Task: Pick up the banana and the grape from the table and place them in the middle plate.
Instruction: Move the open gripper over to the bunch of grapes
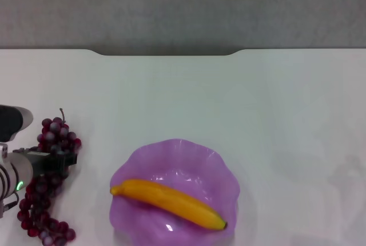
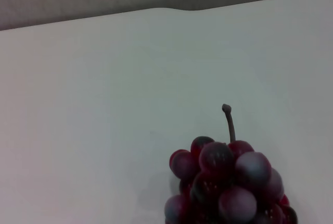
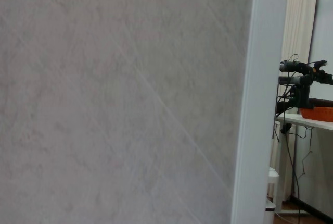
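The grape lay on the table at your left side, a long dark red-purple bunch with its short stem pointing toward the far edge. Your left gripper sat across the middle of that bunch, coming in from the left edge of the head view, so berries showed both beyond the jaws, toward the stem, and on the near side of them, trailing toward you. Whether the jaws had closed on the fruit or merely straddled it, you could not tell from the head view, since the dark gripper body covered the contact. The left wrist view showed no fingers at all, only the stem end of the grape against the white table, with the notched far edge beyond it.

To the right of those jaws, and slightly nearer to you, stood the middle plate, purple and translucent with a wavy rim, clear of the bunch with bare tabletop between them. The banana already rested inside it, lying slantwise across the bowl, its dark tip at the rim on the side away from the gripper.

Your right gripper did not appear in the head view, and its wrist camera faced a pale grey wall.
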Controlling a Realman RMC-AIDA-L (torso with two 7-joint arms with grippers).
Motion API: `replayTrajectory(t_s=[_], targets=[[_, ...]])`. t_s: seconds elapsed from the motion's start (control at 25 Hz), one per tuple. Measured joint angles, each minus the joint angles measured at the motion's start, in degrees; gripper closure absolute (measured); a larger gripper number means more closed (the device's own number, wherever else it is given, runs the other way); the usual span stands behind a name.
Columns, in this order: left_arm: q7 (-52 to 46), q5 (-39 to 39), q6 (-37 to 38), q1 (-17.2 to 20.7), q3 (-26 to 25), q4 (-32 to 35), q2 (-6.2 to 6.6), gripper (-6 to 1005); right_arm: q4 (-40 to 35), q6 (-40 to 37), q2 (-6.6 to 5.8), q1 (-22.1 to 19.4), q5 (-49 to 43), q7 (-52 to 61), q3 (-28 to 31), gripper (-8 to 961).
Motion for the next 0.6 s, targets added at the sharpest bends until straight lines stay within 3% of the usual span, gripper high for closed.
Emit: replayTrajectory(t_s=[0.6], targets=[[0.2, 0.0, 0.1, -0.4, -0.4, 1.2, 0.07, 149, 0.1, -0.5, 0.00, -0.2, 0.0, 0.1, 0.0, 932]])
